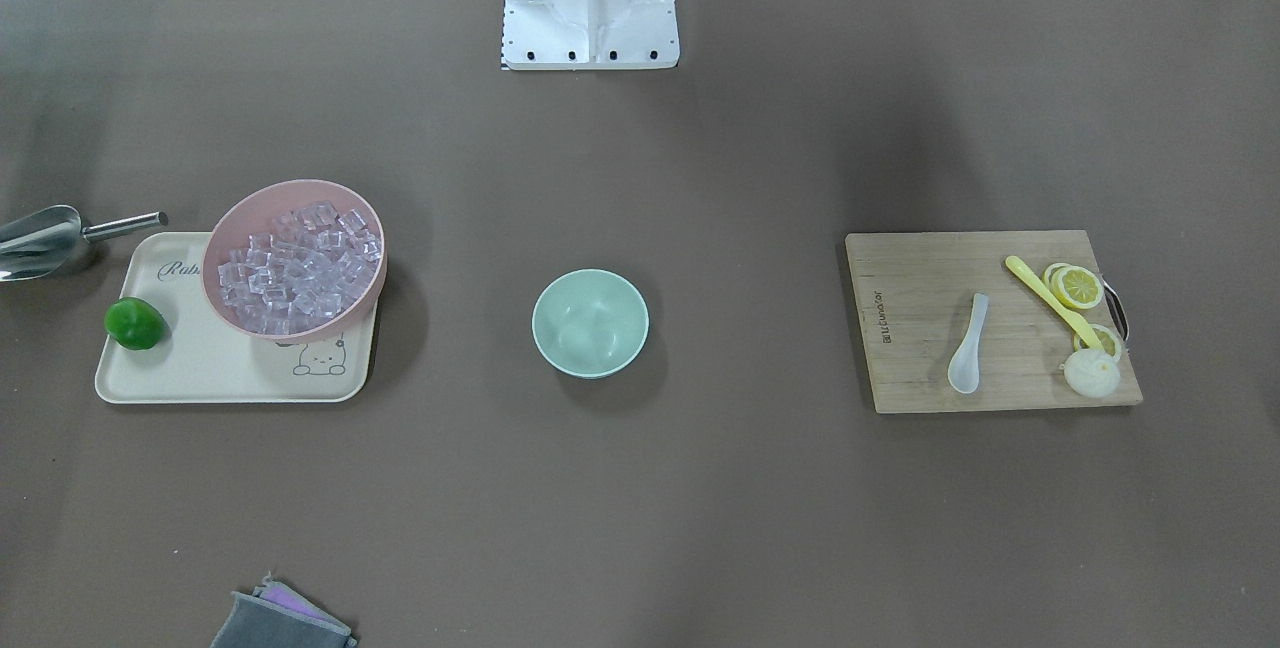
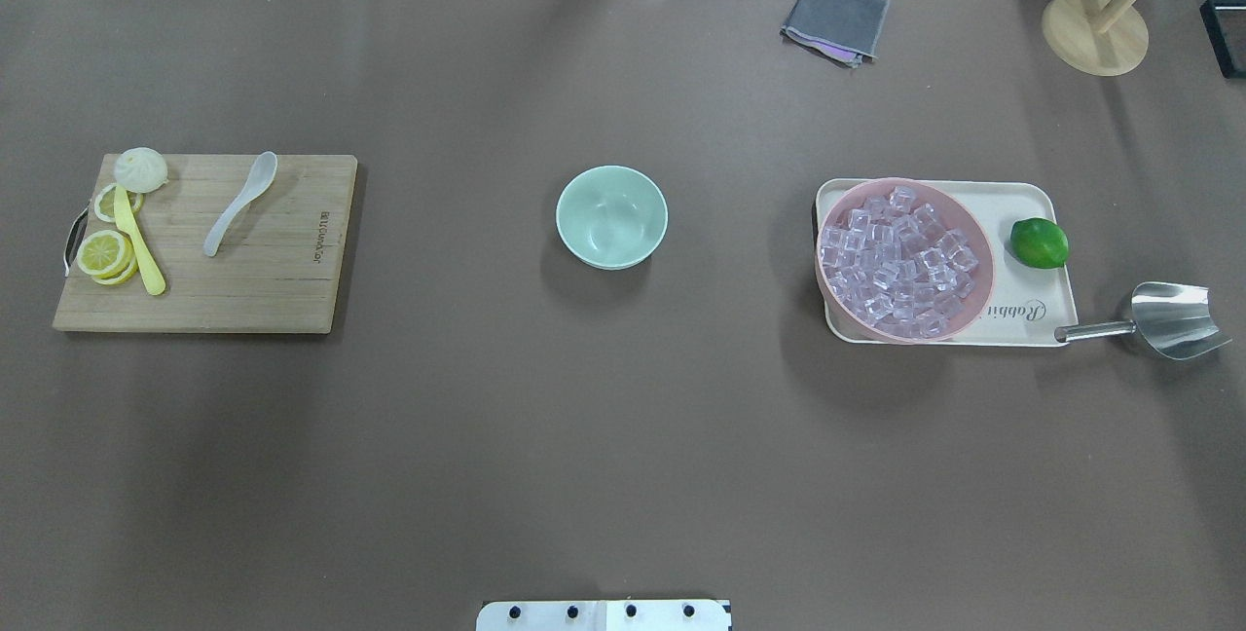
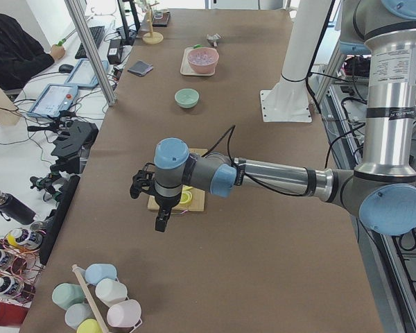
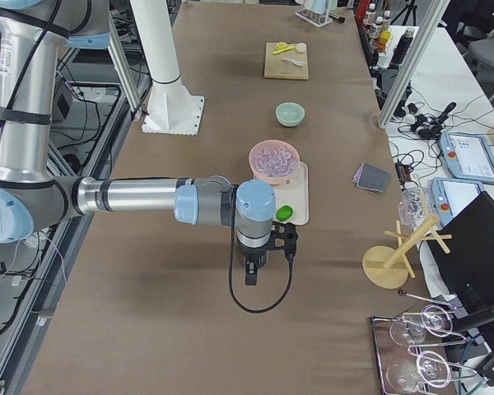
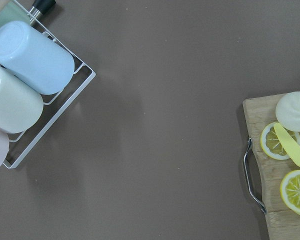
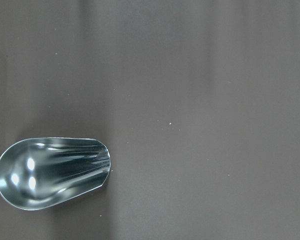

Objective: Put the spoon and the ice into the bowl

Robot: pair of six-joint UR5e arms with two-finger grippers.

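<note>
**A:** Spoon (image 2: 238, 204) first. Where was it, and how did you expect it to handle?

**B:** Seen from overhead, it lay on the cutting board (image 2: 282, 271), at nine o'clock from the bowl (image 2: 611, 217) and well apart from it. Its scoop pointed toward one o'clock and its handle tip toward seven. I judged it light, stiff and a little slick, thin plastic lying low on the wood. I would have pinched it across the middle of the handle, not the scoop. The yellow utensil (image 2: 136, 251) lay at its nine o'clock, clear of that pinch.

**A:** And the ice (image 2: 896, 261)?

**B:** It was heaped in the pink bowl (image 2: 981, 300) on the tray (image 2: 1032, 203), at three o'clock from the bowl. The cubes were small, hard and glassy, and I reckoned they would squirt out of a pinch. The metal scoop (image 2: 1173, 319) lay at four o'clock off the tray and looked the surer way. I would have taken it by its round handle.

**A:** What about your fingers?

**B:** My left fingers (image 3: 161, 223) hung over the table past the board's nine-o'clock end. My right fingers (image 4: 250, 274) hung past the scoop at three o'clock. Only the side views showed them, so I couldn't tell whether they were wide or narrow.

**A:** And the bowl?

**B:** It was upright and empty, mid-table.
</note>
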